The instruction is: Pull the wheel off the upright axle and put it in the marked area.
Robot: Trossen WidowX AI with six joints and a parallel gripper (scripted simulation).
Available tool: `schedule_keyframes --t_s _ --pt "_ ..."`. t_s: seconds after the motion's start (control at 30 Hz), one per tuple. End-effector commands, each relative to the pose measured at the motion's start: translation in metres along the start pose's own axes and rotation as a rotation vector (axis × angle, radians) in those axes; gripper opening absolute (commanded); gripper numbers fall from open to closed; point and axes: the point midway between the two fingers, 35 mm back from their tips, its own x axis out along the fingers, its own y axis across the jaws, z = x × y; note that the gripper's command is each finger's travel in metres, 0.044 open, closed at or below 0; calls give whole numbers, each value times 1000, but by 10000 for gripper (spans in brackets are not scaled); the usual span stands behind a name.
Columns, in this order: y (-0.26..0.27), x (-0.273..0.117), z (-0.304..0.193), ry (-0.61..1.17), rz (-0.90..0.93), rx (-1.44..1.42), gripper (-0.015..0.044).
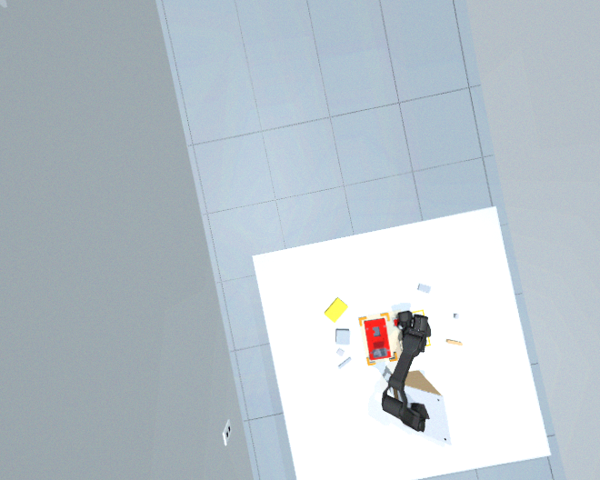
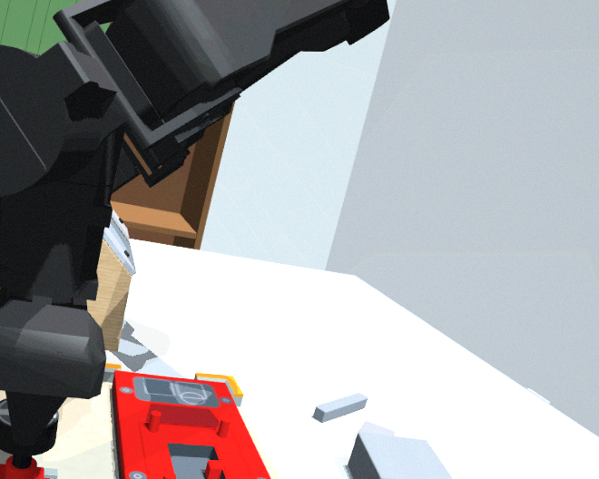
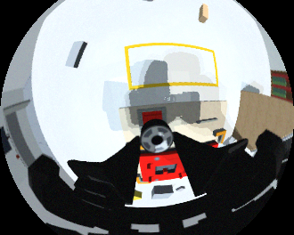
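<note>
The wheel (image 2: 48, 439) (image 3: 157, 137), black with a grey spoked hub, is between the fingertips of my gripper (image 1: 404, 321) (image 2: 25, 442), which is shut on it. In the exterior view a short dark post (image 2: 22, 458) shows between the wheel and the red axle mount (image 1: 395, 323) (image 2: 20, 469) (image 3: 152, 117). The wheel sits above the mount. Whether the axle is still inside the hub is hidden. The marked area, a yellow outline (image 1: 419, 312) (image 3: 128, 67), lies on the table beyond the mount in the wrist view, and the arm covers part of it in the top view.
A red board (image 1: 370, 331) (image 2: 129, 434) (image 3: 149, 160) with pegs lies beside the mount. A wooden wedge-shaped block (image 1: 420, 381) (image 2: 111, 294) (image 3: 267, 113) is near the arm's base. A yellow block (image 1: 335, 309), grey blocks (image 1: 343, 335) (image 1: 424, 287) and a tan bar (image 1: 454, 342) (image 3: 203, 13) lie around.
</note>
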Motion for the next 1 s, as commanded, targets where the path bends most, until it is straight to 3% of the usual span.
schedule_keyframes --t_s 0.0,0.97 --pt "0 -3 0 -2 3 -1 0" --pt "0 -13 0 -2 4 1 0"
